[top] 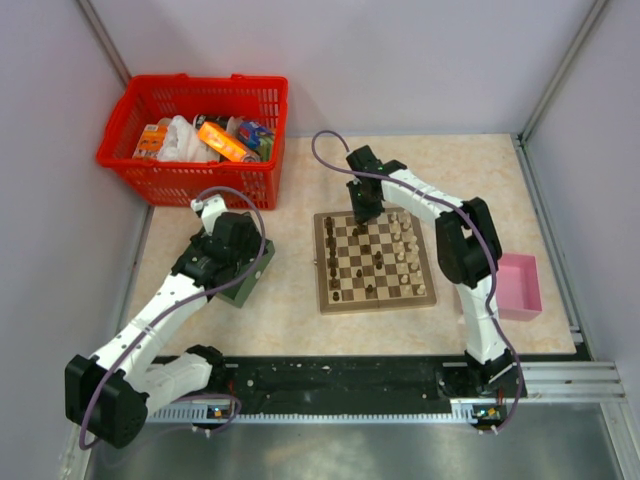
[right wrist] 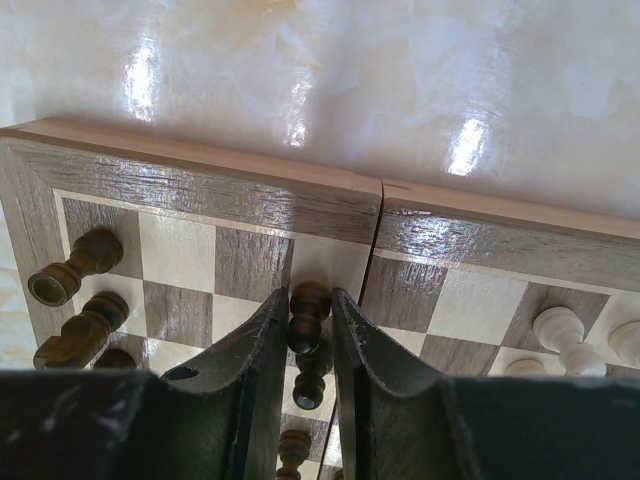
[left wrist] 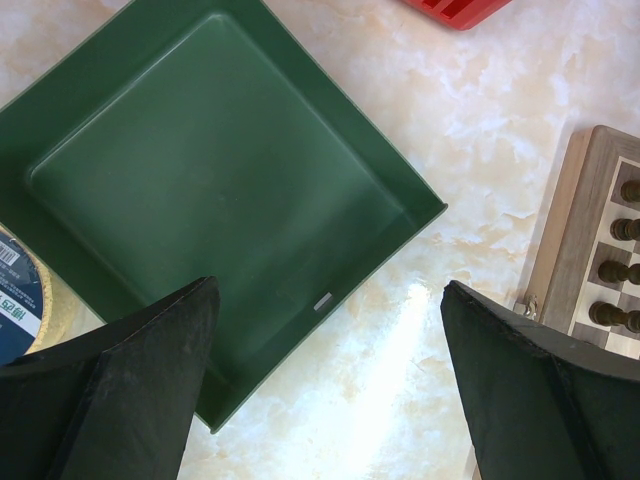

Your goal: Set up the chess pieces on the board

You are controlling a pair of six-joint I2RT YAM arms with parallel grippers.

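The board [top: 375,305] lies in the middle of the table with dark pieces [top: 350,265] mostly on its left half and cream pieces [top: 408,245] on its right. My right gripper [top: 364,214] hangs over the board's far edge. In the right wrist view its fingers [right wrist: 310,297] are part open around a dark brown piece [right wrist: 307,318] standing on a cream square near the far border [right wrist: 200,185]. More dark pieces [right wrist: 70,275] stand to the left and cream ones [right wrist: 560,330] to the right. My left gripper [left wrist: 330,290] is open and empty above the table.
A green tray [left wrist: 200,190] lies under my left gripper, left of the board [left wrist: 575,230]. A tape roll [left wrist: 15,295] sits beside the tray. A red basket [top: 195,135] of items stands at the back left. A pink box [top: 520,285] sits right of the board.
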